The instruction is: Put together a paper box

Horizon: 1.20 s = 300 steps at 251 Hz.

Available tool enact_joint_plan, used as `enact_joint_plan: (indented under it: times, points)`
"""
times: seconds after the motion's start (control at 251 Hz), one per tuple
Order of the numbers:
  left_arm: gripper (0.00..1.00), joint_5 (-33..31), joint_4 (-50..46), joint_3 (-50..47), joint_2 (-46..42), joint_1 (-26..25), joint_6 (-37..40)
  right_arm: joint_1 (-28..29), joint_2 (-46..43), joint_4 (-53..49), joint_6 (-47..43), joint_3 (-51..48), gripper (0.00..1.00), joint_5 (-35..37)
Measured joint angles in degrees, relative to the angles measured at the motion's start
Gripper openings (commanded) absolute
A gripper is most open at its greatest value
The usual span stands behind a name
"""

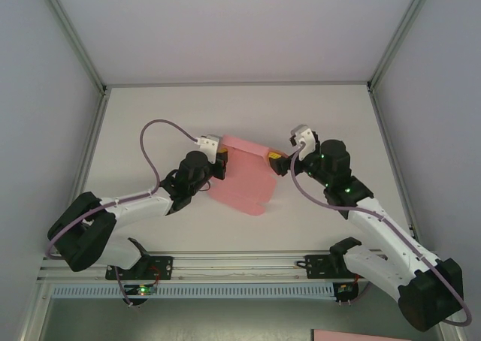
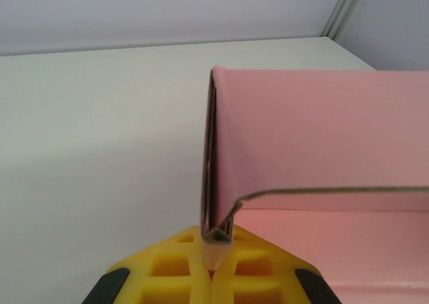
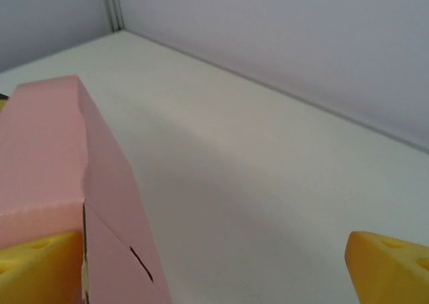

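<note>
We judge the paper box (image 1: 244,179), at the middle of the bench (image 1: 323,116), light and crease-prone, best held by folded edges: left pincer (image 1: 223,165) clamps 1, right pincer (image 1: 279,163) gapes empty beside it.

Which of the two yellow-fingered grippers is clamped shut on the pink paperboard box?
The left gripper: its jaws pinch a folded edge of the pink paperboard box. The right gripper stands wide open, one finger beside the box.

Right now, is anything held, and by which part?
The left gripper pinches the pink paper box at a folded side edge. The right gripper is open and holds nothing.
</note>
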Motion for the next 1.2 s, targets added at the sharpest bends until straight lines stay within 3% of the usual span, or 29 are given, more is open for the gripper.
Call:
enact_joint_plan:
  times: [0.188,0.351,0.487,0.623,0.746,0.922,1.197]
  points:
    - [0.0,0.52,-0.85,0.72,0.9,0.39,-0.26,5.64,-0.04,3.06,-2.43,-1.31,0.98,6.64]
    - [0.0,-0.17,-2.01,1.57,1.33,0.35,0.11,6.64,-3.52,-0.39,-4.2,-1.22,0.98,11.26]
    - [0.0,-1.7,-3.23,1.9,1.86,0.35,2.21,4.0,-8.13,-9.92,-3.76,1.46,0.98,9.46]
    - [0.0,-1.33,-3.67,1.9,2.78,0.35,6.27,-1.05,-7.32,-15.63,0.52,6.69,0.98,5.38]
    - [0.0,0.09,-3.72,1.9,4.04,0.37,9.49,-5.97,1.03,-16.9,6.91,13.55,0.98,-3.72]
    - [0.0,2.75,-3.58,2.43,7.41,0.35,12.09,-6.84,21.22,-18.01,12.28,24.96,0.98,-14.62]
    - [0.0,4.52,-2.6,4.33,16.92,0.22,12.98,-5.7,36.48,-22.21,13.0,28.37,0.98,-19.76]
